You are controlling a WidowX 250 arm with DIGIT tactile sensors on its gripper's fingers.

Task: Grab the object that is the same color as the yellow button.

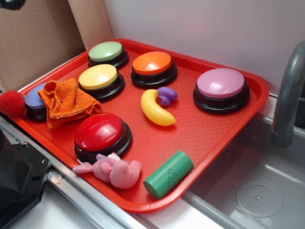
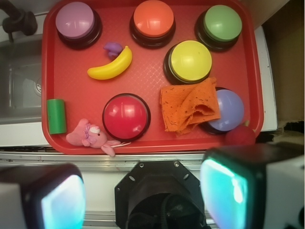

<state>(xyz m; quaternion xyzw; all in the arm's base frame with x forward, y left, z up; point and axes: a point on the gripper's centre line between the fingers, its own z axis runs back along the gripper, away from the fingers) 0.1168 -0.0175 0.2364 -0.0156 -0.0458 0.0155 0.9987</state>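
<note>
Yellow banana [image 1: 157, 110] lies mid-tray [image 1: 209, 129], touching a purple toy [image 1: 167, 95], well apart from the yellow button [image 1: 98, 77]. End effector [image 2: 143, 200] hangs high above the tray's near edge, pointing down, fingers [image 2: 45, 198] spread, empty.

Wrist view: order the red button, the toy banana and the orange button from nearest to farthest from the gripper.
The gripper sits at the bottom edge, off the tray.
1. Red button, near row, just left of centre.
2. Toy banana, mid-tray, further left.
3. Orange button, far row, centre.
</note>
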